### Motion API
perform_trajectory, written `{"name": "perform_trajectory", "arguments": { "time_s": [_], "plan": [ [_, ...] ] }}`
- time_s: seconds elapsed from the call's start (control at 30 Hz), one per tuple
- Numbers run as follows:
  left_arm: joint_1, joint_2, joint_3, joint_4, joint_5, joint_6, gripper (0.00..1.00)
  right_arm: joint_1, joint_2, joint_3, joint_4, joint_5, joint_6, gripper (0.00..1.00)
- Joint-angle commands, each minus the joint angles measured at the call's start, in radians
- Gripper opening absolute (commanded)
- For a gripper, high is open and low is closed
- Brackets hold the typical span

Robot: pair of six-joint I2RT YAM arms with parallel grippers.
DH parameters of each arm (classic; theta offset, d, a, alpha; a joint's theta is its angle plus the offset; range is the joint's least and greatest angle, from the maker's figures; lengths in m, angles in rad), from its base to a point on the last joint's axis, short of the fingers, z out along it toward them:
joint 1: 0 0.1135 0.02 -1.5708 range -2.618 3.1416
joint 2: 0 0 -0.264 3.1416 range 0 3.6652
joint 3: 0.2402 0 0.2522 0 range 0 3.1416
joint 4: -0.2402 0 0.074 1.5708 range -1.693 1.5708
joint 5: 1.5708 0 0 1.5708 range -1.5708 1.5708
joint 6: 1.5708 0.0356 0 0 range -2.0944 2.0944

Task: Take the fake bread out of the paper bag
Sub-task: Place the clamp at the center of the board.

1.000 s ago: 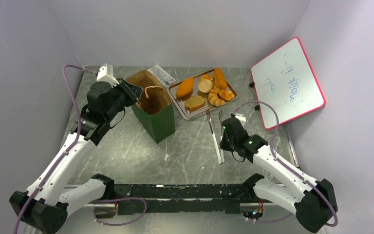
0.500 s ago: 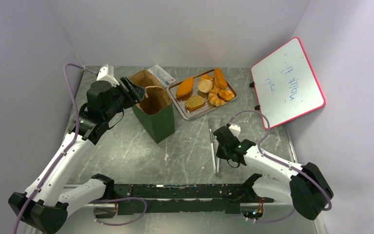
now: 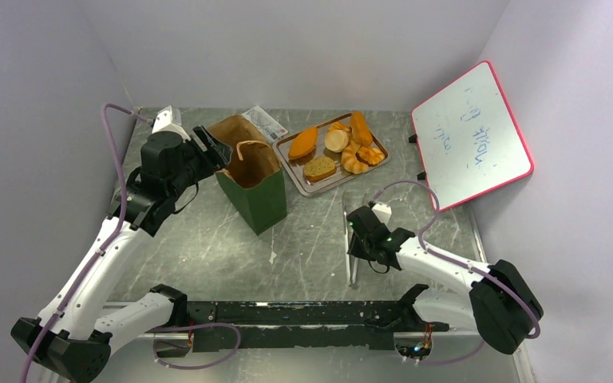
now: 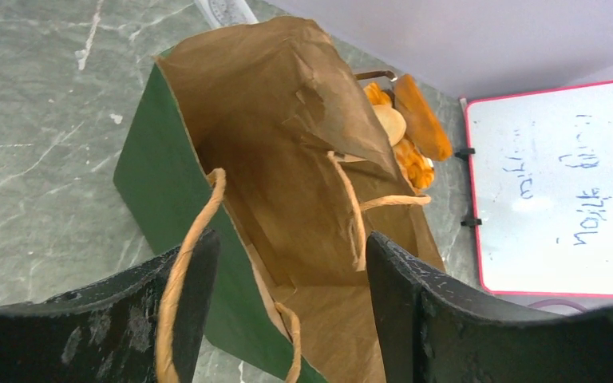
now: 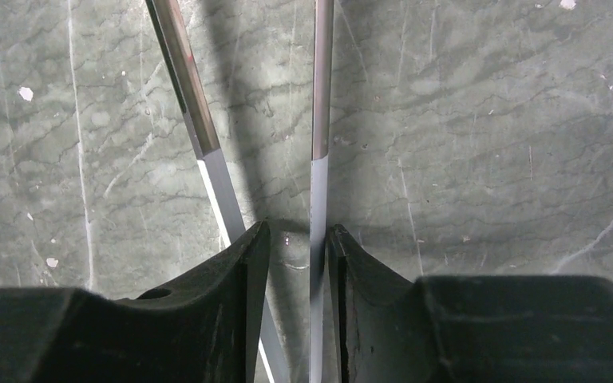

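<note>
Bread (image 3: 304, 143) | left pincer (image 4: 291, 243) open, astride bag (image 4: 168, 183) rim, handle loop by one finger | right pincer (image 5: 295, 231) narrowed about tongs (image 5: 321, 96) on table (image 5: 487, 120), grip not discernible | bag upright, mouth open | bread lying on tray (image 3: 338, 175) just beside bag

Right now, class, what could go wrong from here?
The left end effector sits open over the rim of the paper bag, a handle beside one finger; withdrawing could snag it and topple the bag. The right end effector is partly open around the tongs, which may twist or slip when lifted.
</note>
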Motion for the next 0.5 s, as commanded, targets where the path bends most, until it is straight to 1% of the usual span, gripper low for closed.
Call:
{"name": "perform_trajectory", "arguments": {
  "time_s": [0.0, 0.27, 0.47],
  "plan": [
    [0.008, -0.018, 0.035, -0.053, -0.055, 0.011, 0.62, 0.016, -0.009, 0.018, -0.005, 0.026, 0.013, 0.33],
    [0.007, -0.049, 0.045, -0.126, -0.121, 0.003, 0.64, 0.039, -0.043, 0.031, -0.051, 0.055, 0.031, 0.35],
    [0.007, -0.097, 0.047, -0.143, -0.164, -0.005, 0.67, 0.068, -0.053, 0.057, -0.094, 0.095, 0.051, 0.39]
  ]
}}
